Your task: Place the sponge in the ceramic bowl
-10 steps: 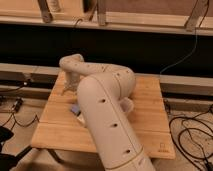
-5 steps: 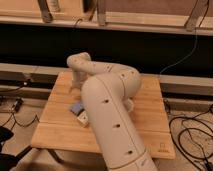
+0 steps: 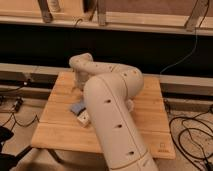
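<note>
Sponge (image 3: 77, 106) lies on the wooden table (image 3: 150, 117) against a cream bottle (image 3: 84, 119). The gripper (image 3: 77, 87) hangs just beyond it, its grip impossible to tell, and the bowl is out of sight. Picking up seems next: lower squarely over the soft pad.
</note>
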You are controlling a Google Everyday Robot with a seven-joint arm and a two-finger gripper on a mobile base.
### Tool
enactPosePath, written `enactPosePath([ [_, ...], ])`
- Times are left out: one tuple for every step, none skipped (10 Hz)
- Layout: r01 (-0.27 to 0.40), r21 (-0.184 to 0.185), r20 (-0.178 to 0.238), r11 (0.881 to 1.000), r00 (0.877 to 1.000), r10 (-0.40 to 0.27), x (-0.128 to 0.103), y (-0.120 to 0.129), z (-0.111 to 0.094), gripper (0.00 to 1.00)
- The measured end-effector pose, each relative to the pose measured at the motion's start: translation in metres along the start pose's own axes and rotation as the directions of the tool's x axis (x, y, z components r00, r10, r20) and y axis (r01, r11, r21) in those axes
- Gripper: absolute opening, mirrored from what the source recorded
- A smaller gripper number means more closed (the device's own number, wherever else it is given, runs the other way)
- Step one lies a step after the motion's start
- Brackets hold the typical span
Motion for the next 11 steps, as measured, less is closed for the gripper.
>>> enactPosePath([
  [-0.004, 0.008, -0.011, 1.0, 1.0, 0.004, 0.002, -0.003, 0.004, 0.8],
  [-0.01, 0.022, -0.026, 1.0, 1.0, 0.011, 0.004, -0.009, 0.01, 0.8],
  [-0.017, 0.036, -0.042, 0.999, 0.999, 0.018, 0.006, -0.014, 0.017, 0.8],
  [-0.028, 0.055, -0.064, 0.998, 0.997, 0.031, 0.007, -0.021, 0.027, 0.8],
  [-0.035, 0.064, -0.079, 0.997, 0.996, 0.04, 0.008, -0.024, 0.033, 0.8],
  [-0.043, 0.07, -0.096, 0.997, 0.994, 0.05, 0.009, -0.026, 0.039, 0.8],
  [-0.052, 0.075, -0.112, 0.996, 0.992, 0.06, 0.01, -0.027, 0.045, 0.78],
  [-0.056, 0.073, -0.12, 0.996, 0.991, 0.065, 0.01, -0.026, 0.047, 0.73],
  [-0.059, 0.068, -0.126, 0.996, 0.99, 0.067, 0.01, -0.022, 0.047, 0.63],
  [-0.058, 0.063, -0.127, 0.996, 0.99, 0.065, 0.01, -0.018, 0.044, 0.51],
  [-0.054, 0.06, -0.124, 0.997, 0.99, 0.061, 0.009, -0.015, 0.041, 0.43],
])
